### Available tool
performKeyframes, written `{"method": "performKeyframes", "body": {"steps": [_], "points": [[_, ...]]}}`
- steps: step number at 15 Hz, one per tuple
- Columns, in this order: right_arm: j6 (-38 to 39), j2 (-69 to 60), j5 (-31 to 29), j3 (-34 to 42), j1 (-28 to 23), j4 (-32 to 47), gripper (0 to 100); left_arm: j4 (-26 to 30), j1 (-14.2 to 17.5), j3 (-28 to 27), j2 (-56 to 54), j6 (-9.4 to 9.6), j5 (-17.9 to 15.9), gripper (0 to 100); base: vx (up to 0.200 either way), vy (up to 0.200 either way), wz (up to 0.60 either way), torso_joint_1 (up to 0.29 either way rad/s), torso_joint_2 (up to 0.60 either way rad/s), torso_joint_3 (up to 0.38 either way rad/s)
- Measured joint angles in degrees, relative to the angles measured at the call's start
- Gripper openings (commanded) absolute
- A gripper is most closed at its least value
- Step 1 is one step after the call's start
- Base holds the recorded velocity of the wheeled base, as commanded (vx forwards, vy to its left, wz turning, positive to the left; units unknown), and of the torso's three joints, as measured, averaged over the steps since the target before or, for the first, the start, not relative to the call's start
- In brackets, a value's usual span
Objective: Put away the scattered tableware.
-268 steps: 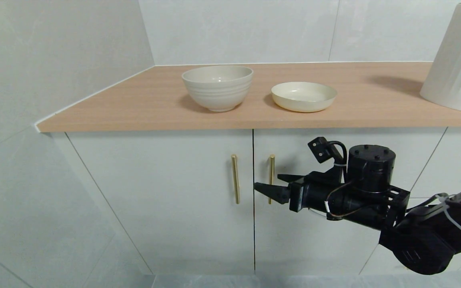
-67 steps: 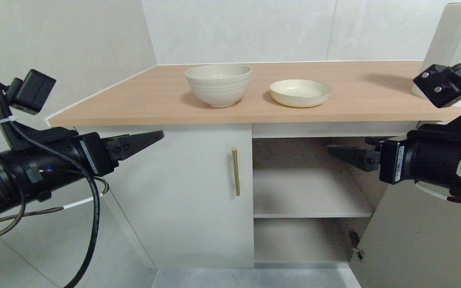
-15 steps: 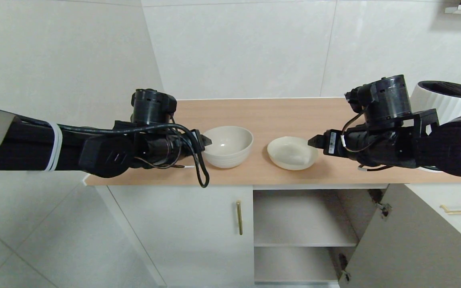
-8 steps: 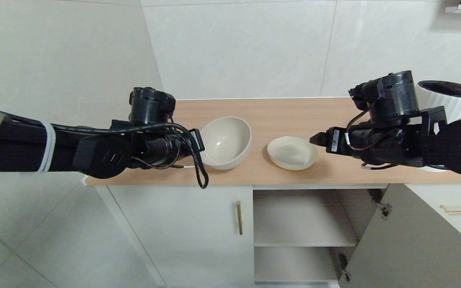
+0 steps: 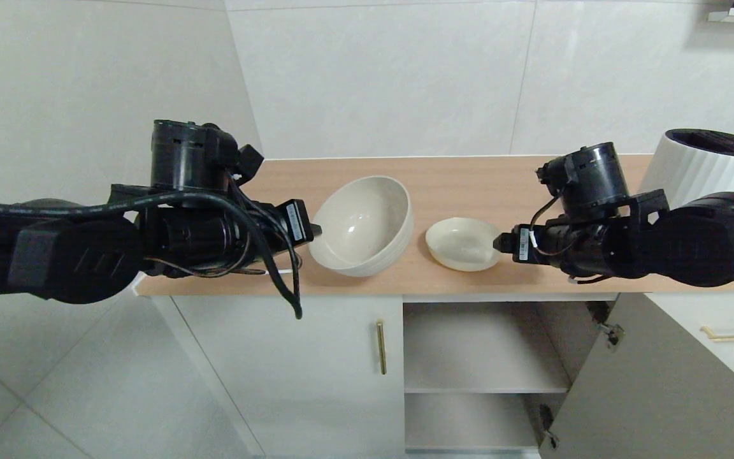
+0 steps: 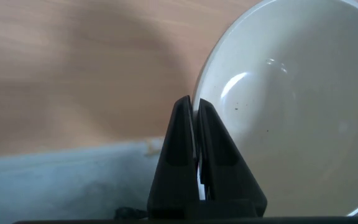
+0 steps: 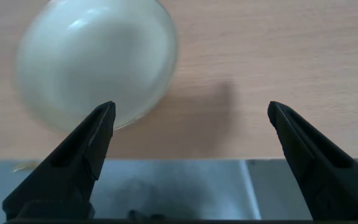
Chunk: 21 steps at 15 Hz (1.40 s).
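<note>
Left gripper (image 5: pixel 313 231) clenched on the rim of the big bowl (image 5: pixel 367 223); left wrist view shows the two fingers pinched flat on that thin edge (image 6: pixel 195 102). Bowl hangs tilted, mouth turned up and toward the robot, over the front of the countertop (image 5: pixel 469 185). Cannot tell whether its foot touches the wood.

Risk one: a rim pinch on a deep, heavy bowl. Weight sits well out from the fingers, so it may pivot or slip free on any quick swing, and the drop is to the countertop.

Small dish (image 5: pixel 462 242) flat on the countertop just right of the bowl, close enough that a sideways swing of the bowl could knock it.

Right gripper (image 5: pixel 499 242) spread wide at the dish's right edge, holding nothing. Right wrist view puts the dish by one finger (image 7: pixel 189 109), not between the two. Closing from here would likely shove it rather than catch it.

Below, cupboard open, shelf (image 5: pixel 482 357) bare, door (image 5: pixel 654 395) swung out right. Low opening: the tilted bowl could clip the counter lip going in
</note>
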Motion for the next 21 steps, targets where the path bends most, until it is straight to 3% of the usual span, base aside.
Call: {"method": "performKeyframes", "body": {"steps": [4, 8, 9, 17, 21], "points": [[0.16, 4.89, -1.12, -1.08, -0.78, -8.91, 100, 0.00, 0.00, 1.27, -2.57, -0.09, -1.21, 0, 0.000, 0.000, 0.00, 0.000, 0.00, 0.000], [0.11, 8.77, -2.46, -1.90, -1.68, -10.26, 100, 0.00, -0.02, 1.37, -2.95, -0.09, -1.28, 0, 0.000, 0.000, 0.00, 0.000, 0.00, 0.000], [0.16, 9.29, -2.49, -1.96, -1.73, -10.26, 0, -0.01, 0.00, 1.37, -2.97, -0.09, -1.28, 0, 0.000, 0.000, 0.00, 0.000, 0.00, 0.000], [1.97, 8.44, -1.76, -1.96, -1.82, -9.87, 0, -0.01, -0.09, 2.17, -3.61, -0.09, -1.40, 0, 0.000, 0.000, 0.00, 0.000, 0.00, 0.000], [2.07, 0.00, 5.80, 2.06, -2.15, -5.99, 0, -0.11, -0.22, 7.05, -7.78, -0.04, -5.10, 0, 0.000, 0.000, 0.00, 0.000, 0.00, 0.000]]}}
